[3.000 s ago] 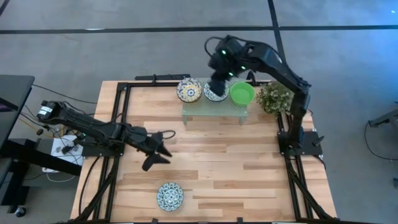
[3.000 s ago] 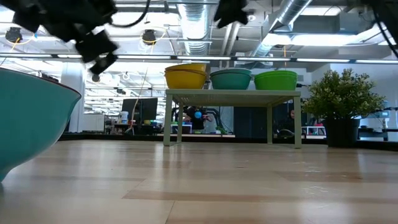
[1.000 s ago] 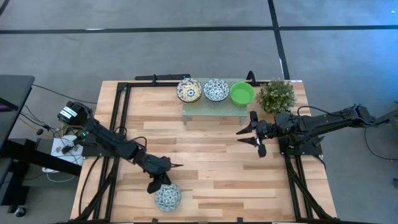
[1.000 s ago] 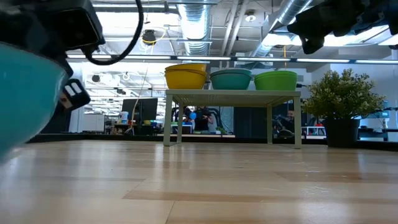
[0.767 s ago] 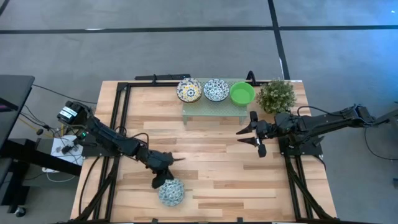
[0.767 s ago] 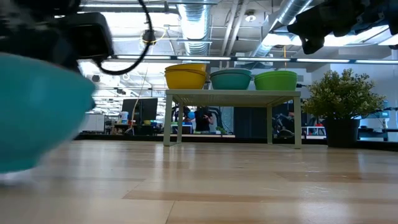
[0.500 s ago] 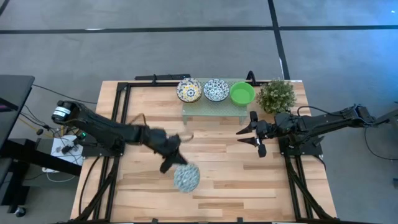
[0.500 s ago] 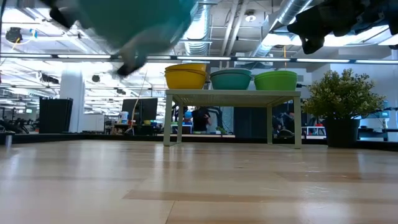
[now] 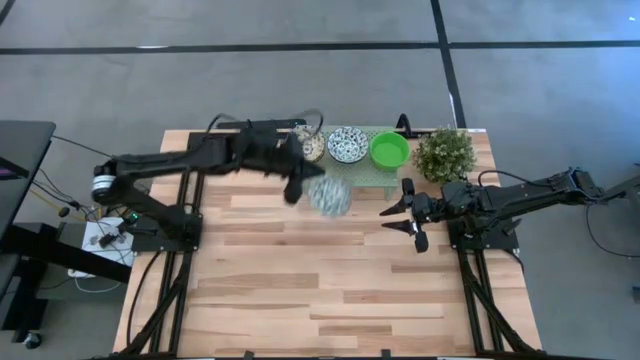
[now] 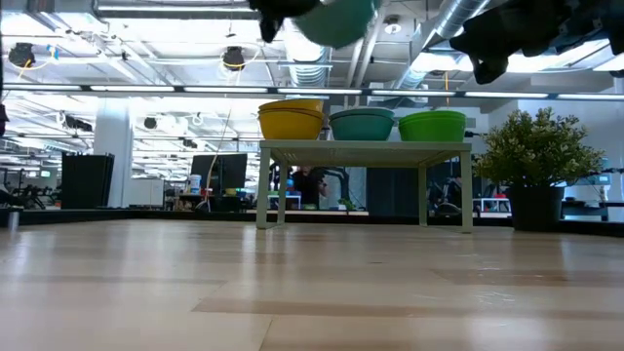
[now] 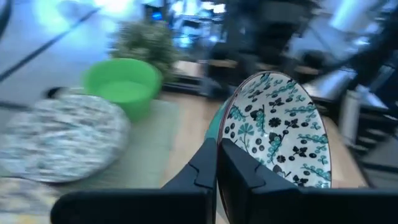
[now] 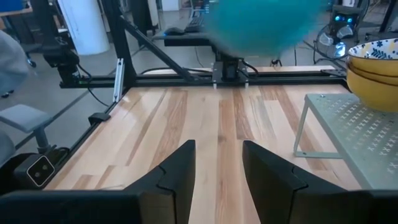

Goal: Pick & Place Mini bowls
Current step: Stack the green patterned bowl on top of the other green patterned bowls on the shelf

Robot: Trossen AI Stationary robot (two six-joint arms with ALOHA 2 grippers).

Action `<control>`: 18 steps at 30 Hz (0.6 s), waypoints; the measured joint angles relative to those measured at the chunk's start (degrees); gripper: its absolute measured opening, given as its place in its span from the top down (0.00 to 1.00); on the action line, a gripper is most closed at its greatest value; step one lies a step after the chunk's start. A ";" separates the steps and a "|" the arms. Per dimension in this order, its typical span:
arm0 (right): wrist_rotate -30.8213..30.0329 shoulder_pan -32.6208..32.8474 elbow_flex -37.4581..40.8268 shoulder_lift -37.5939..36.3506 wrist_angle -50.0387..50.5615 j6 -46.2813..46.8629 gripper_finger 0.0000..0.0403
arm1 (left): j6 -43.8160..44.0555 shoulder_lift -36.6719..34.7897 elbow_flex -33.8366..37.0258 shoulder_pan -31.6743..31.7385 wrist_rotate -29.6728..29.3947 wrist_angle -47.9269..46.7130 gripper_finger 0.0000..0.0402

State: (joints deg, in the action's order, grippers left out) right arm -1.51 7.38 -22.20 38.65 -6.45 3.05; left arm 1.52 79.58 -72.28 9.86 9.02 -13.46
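Above mid-table, just short of the rack (image 9: 345, 168), the left gripper (image 9: 296, 180) is clamped on the rim of a patterned bowl (image 9: 329, 196), carried tilted and clear of the wood. At three o'clock the right gripper (image 9: 409, 214) waits, jaws apart, empty. Farther on, toward twelve o'clock, bowls crowd the rack, a green bowl (image 9: 389, 150) at its right end. Probably best: level the bowl, centre it over a stack, lower gently, then release.

No legible text, labels, brands or nos. anywhere: nothing readable on bowls, rack, arms, tabletop or room behind.
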 joint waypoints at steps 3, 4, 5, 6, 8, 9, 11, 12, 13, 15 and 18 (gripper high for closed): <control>-0.01 0.00 0.00 0.00 0.00 0.00 0.68 | -0.24 4.76 -7.10 4.87 0.22 -3.66 0.98; 0.00 0.00 0.00 0.00 -0.01 0.00 0.68 | -0.32 6.40 -9.26 6.32 0.24 -4.79 0.98; -0.01 0.00 0.00 0.00 -0.03 0.00 0.68 | -0.56 7.81 -10.84 7.58 0.24 -5.31 0.98; -0.01 0.00 0.00 0.00 0.01 0.00 0.68 | -1.14 9.27 -12.01 8.86 0.21 -5.55 0.98; -0.01 0.00 0.00 0.00 0.03 0.00 0.68 | -1.51 12.21 -14.09 11.12 0.26 -5.83 0.98; -0.01 0.00 0.00 0.00 0.07 0.00 0.68 | -1.50 13.64 -15.01 12.13 0.29 -5.82 0.98; -0.01 0.00 0.00 0.00 0.11 0.00 0.68 | -1.49 15.89 -16.82 13.94 0.37 -5.56 0.98; -0.01 0.00 0.00 0.00 0.14 0.00 0.68 | -1.49 16.87 -17.64 14.71 0.41 -5.50 0.98; -0.01 0.00 0.00 0.00 0.14 0.00 0.68 | -1.49 17.71 -18.41 15.42 0.44 -5.17 0.98; -0.01 0.00 0.00 0.00 0.14 0.00 0.68 | -1.49 19.08 -19.28 16.63 0.37 -4.76 0.98; -0.01 0.00 0.00 0.00 0.14 0.00 0.68 | -1.49 20.33 -19.44 17.91 0.42 -4.47 0.98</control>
State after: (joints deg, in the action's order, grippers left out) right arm -1.52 7.38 -22.20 38.65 -6.31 3.05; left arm 0.03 99.91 -91.72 27.76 9.44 -17.93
